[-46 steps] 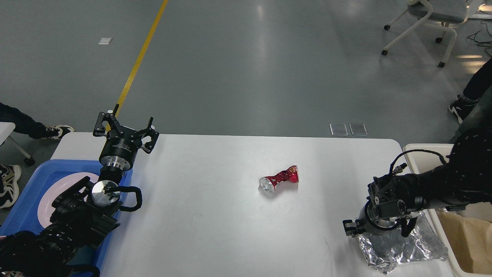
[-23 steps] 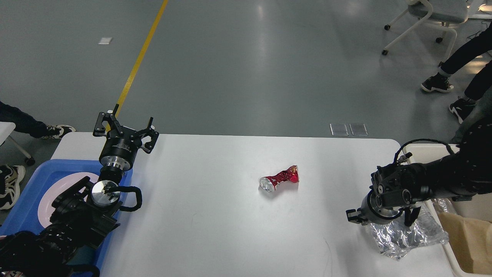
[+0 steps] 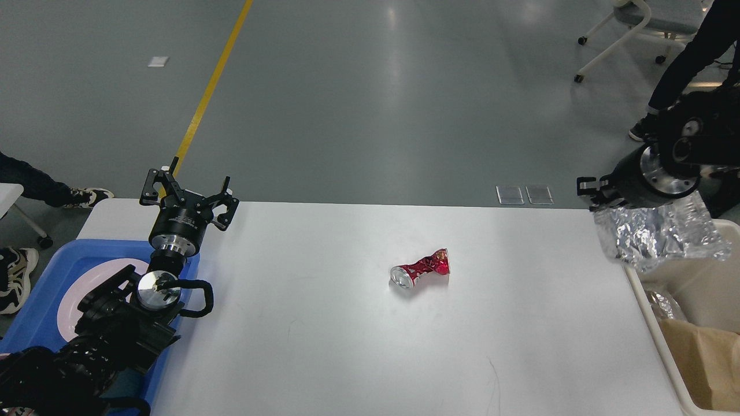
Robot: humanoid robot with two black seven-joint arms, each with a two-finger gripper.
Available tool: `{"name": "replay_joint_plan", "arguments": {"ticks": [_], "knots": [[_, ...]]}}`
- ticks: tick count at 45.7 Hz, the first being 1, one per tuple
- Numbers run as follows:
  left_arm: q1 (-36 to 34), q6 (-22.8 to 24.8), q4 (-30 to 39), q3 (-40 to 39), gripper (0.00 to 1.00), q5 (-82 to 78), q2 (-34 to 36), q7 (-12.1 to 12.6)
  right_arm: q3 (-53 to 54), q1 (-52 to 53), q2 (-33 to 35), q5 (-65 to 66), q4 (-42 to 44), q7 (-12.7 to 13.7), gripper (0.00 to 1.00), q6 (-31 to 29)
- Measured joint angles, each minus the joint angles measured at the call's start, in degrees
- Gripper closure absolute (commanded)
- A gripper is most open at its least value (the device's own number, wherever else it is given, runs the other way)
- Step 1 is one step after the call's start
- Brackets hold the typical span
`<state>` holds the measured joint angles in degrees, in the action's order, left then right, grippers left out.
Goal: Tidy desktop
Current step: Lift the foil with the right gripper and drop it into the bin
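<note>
The white desktop (image 3: 347,346) carries a crushed red can (image 3: 420,269) lying on its side near the middle. My left gripper (image 3: 188,195) is open and empty, held above the desktop's far left corner beside the blue tray (image 3: 34,329). My right gripper (image 3: 630,199) is raised over the desktop's far right corner. It is shut on a crumpled silver foil bag (image 3: 659,234) that hangs from it over the left rim of the cream bin (image 3: 650,312).
A pink plate (image 3: 69,303) lies in the blue tray at the left. The cream bin at the right holds brown paper (image 3: 705,358) and a bit of foil. A person's legs (image 3: 688,52) and a chair (image 3: 647,23) stand beyond the table at far right.
My right gripper has lifted the foil bag off the desktop's near right part and carried it up and away to the bin's far left corner. The left arm and the can have not moved.
</note>
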<state>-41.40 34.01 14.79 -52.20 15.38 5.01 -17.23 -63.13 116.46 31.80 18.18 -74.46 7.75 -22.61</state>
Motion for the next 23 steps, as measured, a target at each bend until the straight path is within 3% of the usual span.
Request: {"name": "replay_joint_plan", "arguments": {"ticks": [12,23], "knots": [[0.00,0.00,0.05,0.04,0.03,0.00,0.00,0.00,-0.75,5.55,4.96,0.21,3.88,0.07,1.00,-3.14],[0.00,0.00,0.06,0.05,0.03,0.00,0.00,0.00,-0.42,-14.05,5.89,0.11,20.33,0.08,1.00,3.07]]}}
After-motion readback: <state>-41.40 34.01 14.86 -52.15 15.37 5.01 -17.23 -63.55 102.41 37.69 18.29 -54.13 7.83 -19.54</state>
